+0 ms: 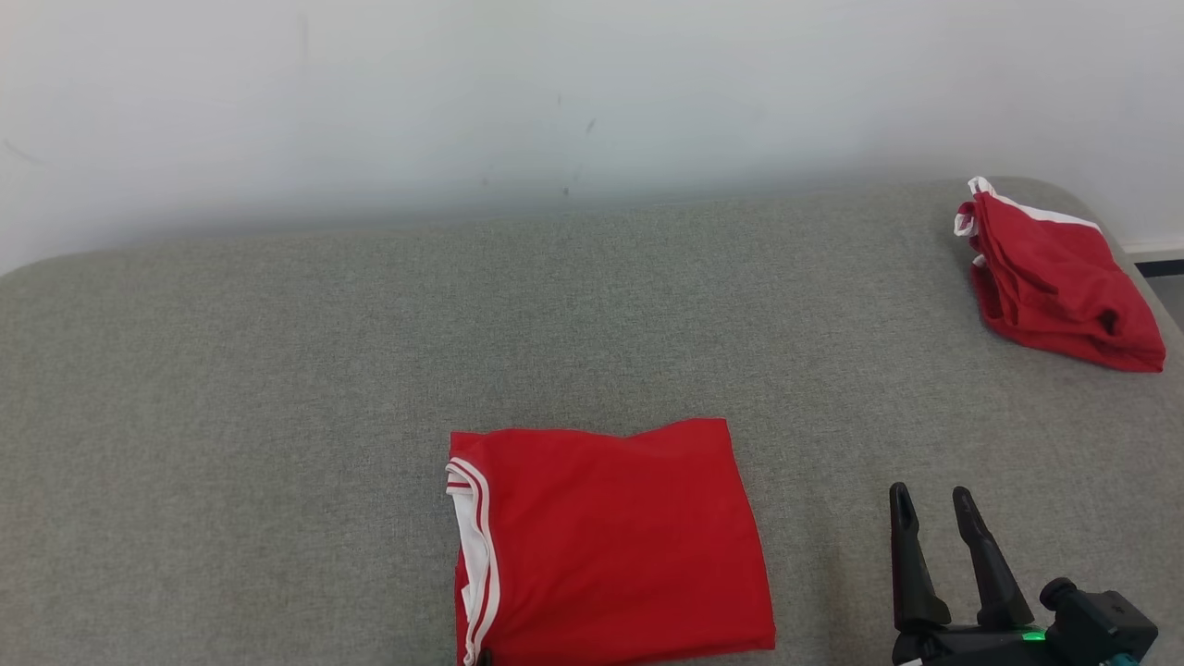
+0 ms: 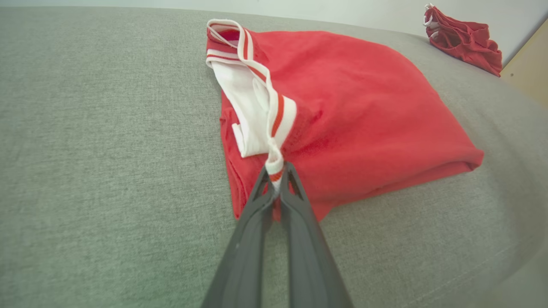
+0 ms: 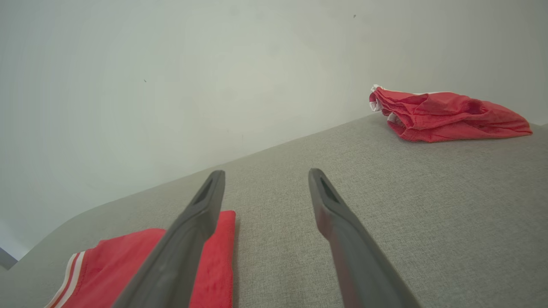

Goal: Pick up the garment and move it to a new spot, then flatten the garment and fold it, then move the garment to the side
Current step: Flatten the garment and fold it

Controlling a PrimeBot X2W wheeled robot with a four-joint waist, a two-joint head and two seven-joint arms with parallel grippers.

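Your left gripper (image 2: 278, 171) is clamped on the striped trim (image 2: 274, 124) at the near left corner of the garment (image 1: 610, 536), and that corner is the relation to watch. The rest of the folded cloth runs away from the fingers, forward and to your right, lying flat on the grey surface (image 1: 277, 370). You therefore hold one edge of a stack, not its middle. My guess is the fold is done and the move to the side is what remains. A pull from this corner alone would probably drag the top layer and open the fold, because the trim already lifts off the layers below it. Your right gripper (image 1: 931, 495) has its jaws spread and holds nothing. It sits just off the garment's right edge, near but not touching, so it is the arm better placed to take the opposite side. A second garment (image 1: 1054, 277) lies well apart at the far right corner, so a move that way would run across the right arm's side.
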